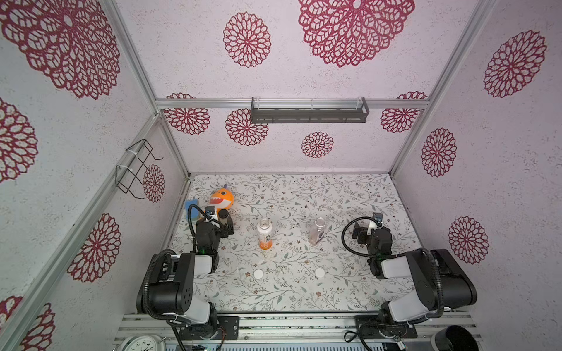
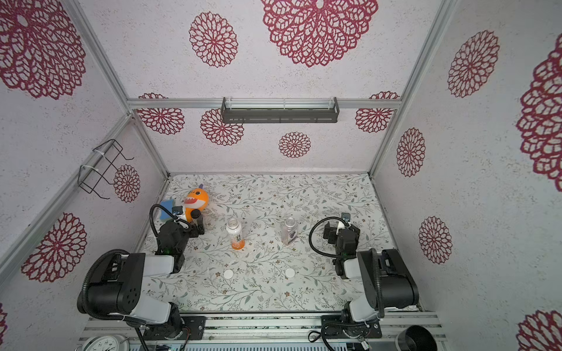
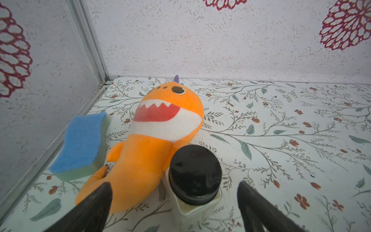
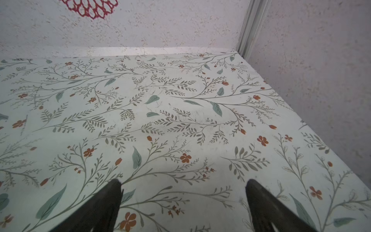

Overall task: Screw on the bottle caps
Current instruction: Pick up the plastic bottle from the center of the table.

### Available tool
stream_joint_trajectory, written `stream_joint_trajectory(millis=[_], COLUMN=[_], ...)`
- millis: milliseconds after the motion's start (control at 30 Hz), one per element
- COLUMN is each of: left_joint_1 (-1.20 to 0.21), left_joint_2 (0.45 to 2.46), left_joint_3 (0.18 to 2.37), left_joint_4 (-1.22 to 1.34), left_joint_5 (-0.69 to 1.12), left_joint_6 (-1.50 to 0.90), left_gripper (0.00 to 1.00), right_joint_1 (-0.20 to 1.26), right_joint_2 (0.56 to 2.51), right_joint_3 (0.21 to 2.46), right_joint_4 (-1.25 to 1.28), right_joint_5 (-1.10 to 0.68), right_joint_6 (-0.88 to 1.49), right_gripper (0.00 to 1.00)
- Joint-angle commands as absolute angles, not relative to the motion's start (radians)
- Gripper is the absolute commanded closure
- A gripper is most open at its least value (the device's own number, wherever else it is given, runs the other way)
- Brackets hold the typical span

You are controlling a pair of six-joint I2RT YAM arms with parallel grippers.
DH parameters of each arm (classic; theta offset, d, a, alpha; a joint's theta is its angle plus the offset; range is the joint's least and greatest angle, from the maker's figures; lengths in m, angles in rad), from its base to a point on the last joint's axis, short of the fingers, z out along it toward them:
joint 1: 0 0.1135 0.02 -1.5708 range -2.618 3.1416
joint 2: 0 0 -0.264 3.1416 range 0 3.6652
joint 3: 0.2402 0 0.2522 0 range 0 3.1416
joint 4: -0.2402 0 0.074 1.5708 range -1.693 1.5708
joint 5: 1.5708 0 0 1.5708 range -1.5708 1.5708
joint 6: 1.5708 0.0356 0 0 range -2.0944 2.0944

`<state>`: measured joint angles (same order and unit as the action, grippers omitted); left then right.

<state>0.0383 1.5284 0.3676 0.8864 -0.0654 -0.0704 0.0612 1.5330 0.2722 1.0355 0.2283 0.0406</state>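
Left claw (image 3: 174,184), right claw (image 4: 183,181) wide, empty. Bottle caps (image 1: 258,274) (image 1: 319,273), lower centre: likely light, slick; pinch rims. Bottles (image 1: 265,234) (image 1: 317,232) likely tippy; brace bodies.

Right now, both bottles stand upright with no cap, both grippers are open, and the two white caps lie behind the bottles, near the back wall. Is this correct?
Not quite. The white caps lie in front of the bottles, on the robot's side, not behind them. Both top views show this. The rest is correct.
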Motion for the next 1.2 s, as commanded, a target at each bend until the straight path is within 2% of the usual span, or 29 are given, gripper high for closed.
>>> stream_joint_trajectory(millis=[0,1000,1100,1167], left_joint_1=[0.046,0.043,0.036,0.026], left_joint_2=[1.537,1.536,1.523,1.461], left_joint_3=[0.384,0.384,0.390,0.449], left_joint_4=[0.928,0.926,0.923,0.765], left_joint_5=[-0.071,-0.076,-0.116,-0.210], left_joint_6=[-0.052,-0.049,-0.040,-0.064], left_gripper=[0.01,0.01,0.01,0.01], right_joint_1=[0.066,0.067,0.090,0.125], right_joint_2=[1.536,1.531,1.422,1.307], right_joint_3=[0.301,0.291,0.256,0.277], right_joint_4=[1.088,1.105,1.078,0.965], right_joint_5=[0.243,0.245,0.300,0.346], right_joint_6=[0.023,0.022,0.013,-0.007], right_gripper=[0.02,0.02,0.02,0.02])
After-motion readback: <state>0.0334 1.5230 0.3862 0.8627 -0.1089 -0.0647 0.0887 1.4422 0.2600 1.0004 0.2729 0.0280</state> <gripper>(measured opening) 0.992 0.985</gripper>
